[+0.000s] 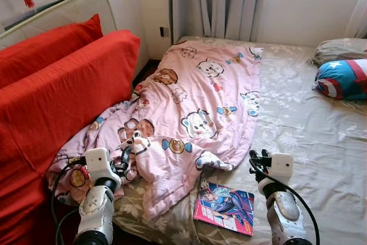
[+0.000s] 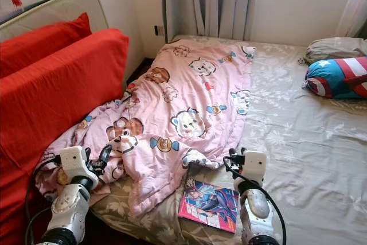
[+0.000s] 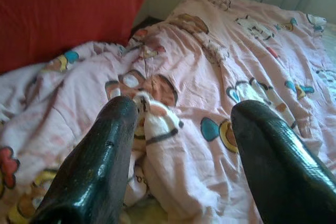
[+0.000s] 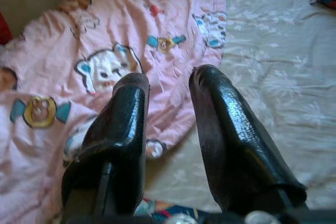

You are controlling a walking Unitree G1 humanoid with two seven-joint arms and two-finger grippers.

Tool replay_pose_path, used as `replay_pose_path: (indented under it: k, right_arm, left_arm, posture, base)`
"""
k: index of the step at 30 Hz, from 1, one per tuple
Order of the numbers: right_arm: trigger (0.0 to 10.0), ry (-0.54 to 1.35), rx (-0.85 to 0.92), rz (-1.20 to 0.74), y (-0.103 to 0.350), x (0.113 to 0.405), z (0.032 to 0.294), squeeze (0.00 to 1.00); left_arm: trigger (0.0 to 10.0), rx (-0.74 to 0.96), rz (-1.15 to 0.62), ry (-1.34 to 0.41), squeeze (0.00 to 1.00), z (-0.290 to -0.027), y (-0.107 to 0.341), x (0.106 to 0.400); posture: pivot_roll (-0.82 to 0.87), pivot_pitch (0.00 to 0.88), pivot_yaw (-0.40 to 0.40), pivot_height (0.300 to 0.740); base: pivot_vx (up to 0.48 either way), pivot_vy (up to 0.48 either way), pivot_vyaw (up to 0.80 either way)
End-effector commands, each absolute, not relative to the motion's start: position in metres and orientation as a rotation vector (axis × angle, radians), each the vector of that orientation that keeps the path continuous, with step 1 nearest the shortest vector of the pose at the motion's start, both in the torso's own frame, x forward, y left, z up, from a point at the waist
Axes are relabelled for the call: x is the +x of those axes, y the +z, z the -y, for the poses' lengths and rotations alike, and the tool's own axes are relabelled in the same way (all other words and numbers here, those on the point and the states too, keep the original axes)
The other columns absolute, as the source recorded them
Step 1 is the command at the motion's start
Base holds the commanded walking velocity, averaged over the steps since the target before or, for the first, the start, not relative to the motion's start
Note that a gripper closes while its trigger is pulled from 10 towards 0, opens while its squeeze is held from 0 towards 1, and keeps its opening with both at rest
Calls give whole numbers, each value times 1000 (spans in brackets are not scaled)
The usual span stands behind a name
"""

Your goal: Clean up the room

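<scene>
A crumpled pink blanket (image 1: 200,96) printed with cartoon bears lies across the left half of the bed (image 1: 309,136), its near corner bunched up. A colourful comic book (image 1: 225,206) lies flat on the sheet near the bed's front edge, just beside the blanket's hem. My left gripper (image 1: 126,156) hovers over the bunched near-left corner of the blanket (image 3: 210,77), open wide with nothing between its fingers (image 3: 100,161). My right gripper (image 1: 254,158) hangs above the blanket's right hem (image 4: 173,40), just beyond the book, open with a narrower gap and holding nothing.
A big red cushion (image 1: 63,90) and a mattress leaning on the wall stand to the left of the bed. A blue, red and white star pillow (image 1: 344,78) and a grey pillow (image 1: 341,48) lie at the far right. Grey curtains (image 1: 215,4) hang behind the bed.
</scene>
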State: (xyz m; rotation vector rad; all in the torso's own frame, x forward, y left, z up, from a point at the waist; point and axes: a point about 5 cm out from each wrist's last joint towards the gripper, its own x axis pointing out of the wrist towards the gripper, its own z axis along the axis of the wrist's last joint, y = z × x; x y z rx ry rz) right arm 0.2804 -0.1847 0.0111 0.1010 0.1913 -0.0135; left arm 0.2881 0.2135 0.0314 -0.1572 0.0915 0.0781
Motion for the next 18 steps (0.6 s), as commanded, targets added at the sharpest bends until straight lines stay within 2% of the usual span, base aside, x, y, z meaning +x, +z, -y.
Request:
replay_pose_path:
  k: [1,7,18]
  right_arm:
    - [10000,-5,89,-199,10,279,182,0]
    - [10000,5,31,-188,16,284,181,0]
    - [10000,-38,22,-153,16,274,191,0]
  left_arm:
    - [10000,-163,-66,95,0,-216,34,287]
    - [10000,-170,-59,110,0,-219,32,282]
    - [10000,-176,-59,54,0,-201,31,278]
  posture:
    - [-6,26,0,740]
    - [-4,46,-34,725]
    - [-47,84,-10,725]
  base:
    - [0,0,0]
    - [0,0,0]
    - [0,0,0]
